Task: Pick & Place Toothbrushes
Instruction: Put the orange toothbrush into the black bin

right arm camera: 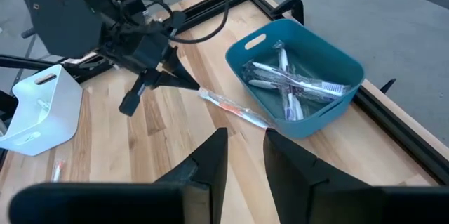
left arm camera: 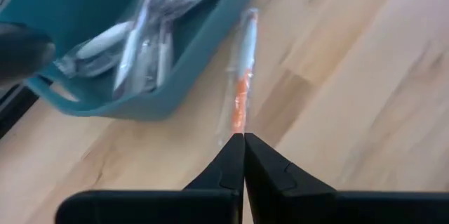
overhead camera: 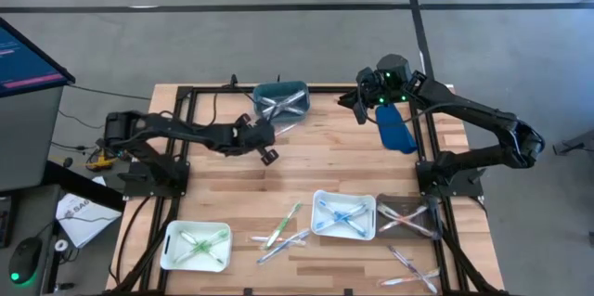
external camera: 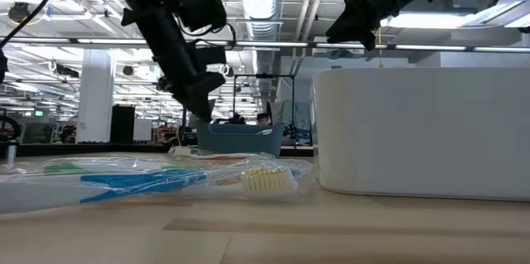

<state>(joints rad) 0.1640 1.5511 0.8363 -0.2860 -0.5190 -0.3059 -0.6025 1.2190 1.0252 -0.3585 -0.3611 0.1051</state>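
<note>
Toothbrush (orange, wrapped) beside one teal bin, left gripper pinched on its end, right gripper apart.

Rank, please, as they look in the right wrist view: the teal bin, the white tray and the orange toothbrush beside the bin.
1. teal bin
2. white tray, partly cut off by the picture's edge, so its place is unsure
3. orange toothbrush, plainly the smallest

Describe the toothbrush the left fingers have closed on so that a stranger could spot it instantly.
Find the teal bin at the table's far edge. On the bare wood beside it lies one clear-wrapped toothbrush with an orange handle, its end pinched by the left gripper. Unlike the brushes heaped inside the bin, it lies alone outside.
</note>
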